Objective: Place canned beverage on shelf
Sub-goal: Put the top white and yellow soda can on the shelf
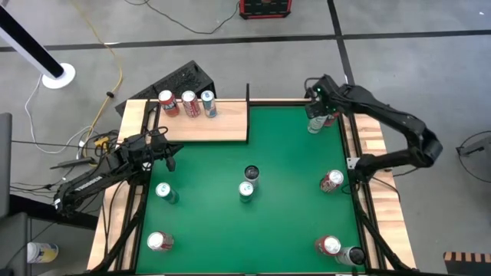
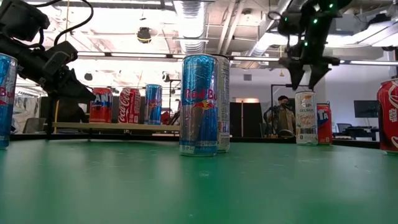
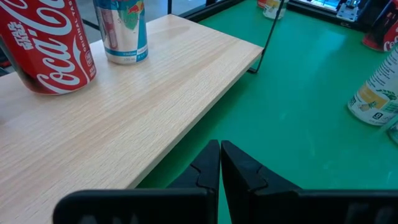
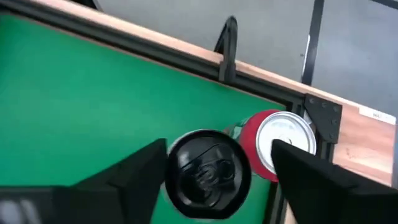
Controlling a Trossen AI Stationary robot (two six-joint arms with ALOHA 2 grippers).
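High view: right gripper (image 1: 317,115) hangs over the far right corner of the green felt table (image 1: 291,153), straddling a pale slim can (image 1: 315,124) w/ a red can (image 1: 331,118) just beside it. Right wrist view shows the fingers spread wide either side of the slim can's black lid, not pressing it; low view agrees, can upright on the felt, gripper above its top. So jaws released, nothing held. Left gripper (image 1: 168,154) sits near the shelf's front edge, fingers pinched together, empty.

Shelf (image 1: 222,123): flat pale-wood board w/ visible grain at the far left, raised a little off the felt on a thin dark leg. Three cans already stand along its back edge; front and right part bare.

Handling, as a guess: thin aluminium cylinder, smooth printed wall, prob slippery and dentable if squeezed hard; if full, fairly heavy and top-heavy since tall and narrow. Best hold is across the body approx mid-height, fingers square to the wall, not on the rim. Felt looks grippy, wood smoother
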